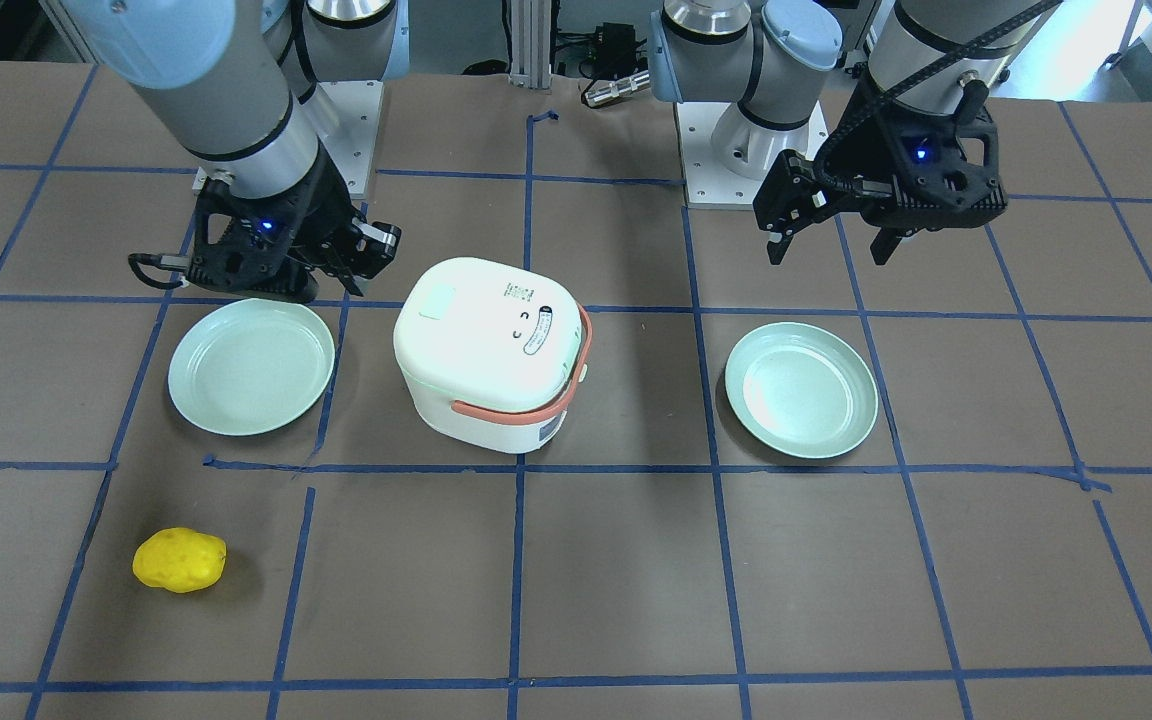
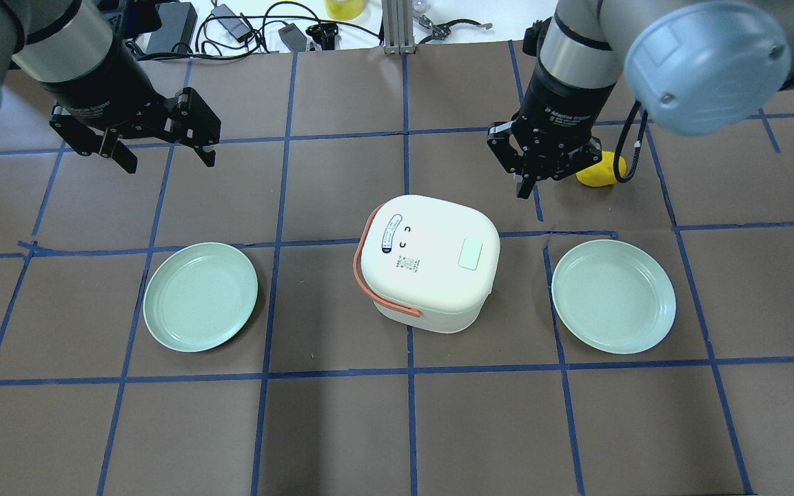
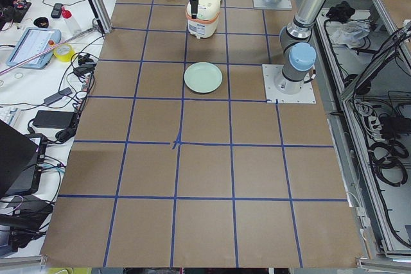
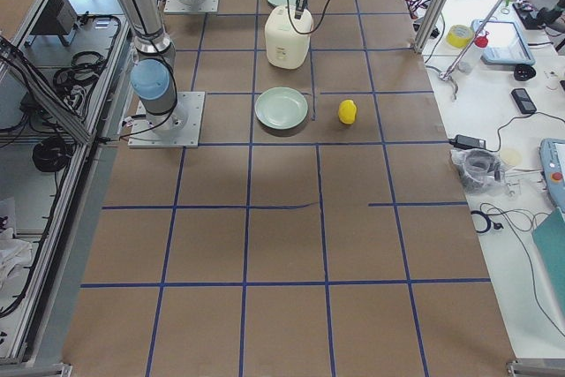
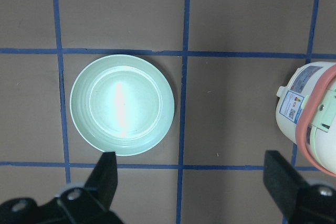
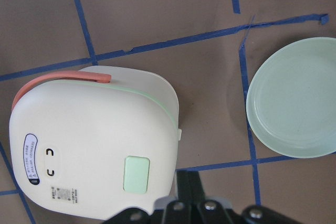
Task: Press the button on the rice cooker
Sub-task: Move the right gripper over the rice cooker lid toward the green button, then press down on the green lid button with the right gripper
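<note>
The white rice cooker (image 2: 431, 269) with its salmon handle band stands at the table's middle, between two plates. A pale green rectangular button (image 2: 470, 253) sits on its lid and also shows in the right wrist view (image 6: 136, 174). My right gripper (image 2: 526, 184) hangs just beyond the cooker's far right corner, above the table, with its fingers together and nothing held; in the right wrist view (image 6: 188, 179) it is right beside the button end of the lid. My left gripper (image 2: 163, 150) is open and empty, far to the cooker's left, above the table.
A pale green plate (image 2: 200, 296) lies left of the cooker, another (image 2: 613, 296) right of it. A yellow lumpy object (image 2: 600, 172) lies beyond my right gripper. The left wrist view shows the left plate (image 5: 122, 104) below the open fingers (image 5: 107, 174).
</note>
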Controlling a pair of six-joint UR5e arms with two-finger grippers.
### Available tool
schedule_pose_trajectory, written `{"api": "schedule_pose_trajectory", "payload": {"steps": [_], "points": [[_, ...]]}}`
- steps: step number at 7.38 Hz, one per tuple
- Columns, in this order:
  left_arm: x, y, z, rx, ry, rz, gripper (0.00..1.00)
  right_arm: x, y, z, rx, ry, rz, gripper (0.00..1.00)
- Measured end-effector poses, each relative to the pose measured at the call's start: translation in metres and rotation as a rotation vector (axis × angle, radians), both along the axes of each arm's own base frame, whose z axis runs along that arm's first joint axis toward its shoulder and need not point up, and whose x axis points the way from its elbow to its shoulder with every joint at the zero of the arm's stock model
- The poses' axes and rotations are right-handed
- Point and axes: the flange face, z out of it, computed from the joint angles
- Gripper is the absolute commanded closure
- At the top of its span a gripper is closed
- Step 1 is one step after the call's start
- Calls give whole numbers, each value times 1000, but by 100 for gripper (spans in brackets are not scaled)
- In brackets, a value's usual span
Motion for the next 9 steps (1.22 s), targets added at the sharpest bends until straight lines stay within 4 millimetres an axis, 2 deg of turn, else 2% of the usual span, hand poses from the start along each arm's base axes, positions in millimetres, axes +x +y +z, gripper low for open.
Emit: {"api": "schedule_pose_trajectory", "payload": {"steps": [3,4,6,9], "points": [[0,0,0,0,0,0,0,30,18,-44,11,-5,31,100],[0,0,0,0,0,0,0,36,22,-53,23,-9,37,100],[0,0,0,0,0,0,0,47,27,-60,37,-19,47,100],[0,0,0,0,0,0,0,51,29,-73,65,-43,45,100]]}}
